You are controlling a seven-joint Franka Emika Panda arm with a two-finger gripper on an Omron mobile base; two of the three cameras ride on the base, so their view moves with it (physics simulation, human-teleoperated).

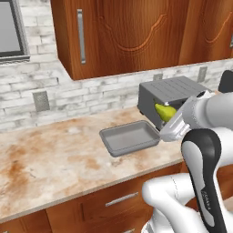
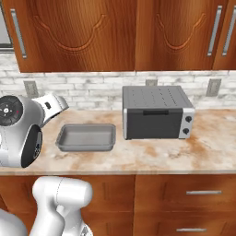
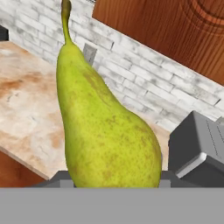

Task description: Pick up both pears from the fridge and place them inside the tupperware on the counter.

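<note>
My gripper is shut on a yellow-green pear, held in the air just right of the tupperware and in front of the toaster oven. In the hand view the pear stands between the jaws with its stem pointing up and away. The tupperware, a shallow grey rectangular tray, sits empty on the beige marbled counter. The fridge is out of view.
A boxy silver toaster oven stands on the counter just right of the tupperware, against the white brick wall. Brown wooden cabinets hang above. Drawers with silver bar handles run below the counter edge.
</note>
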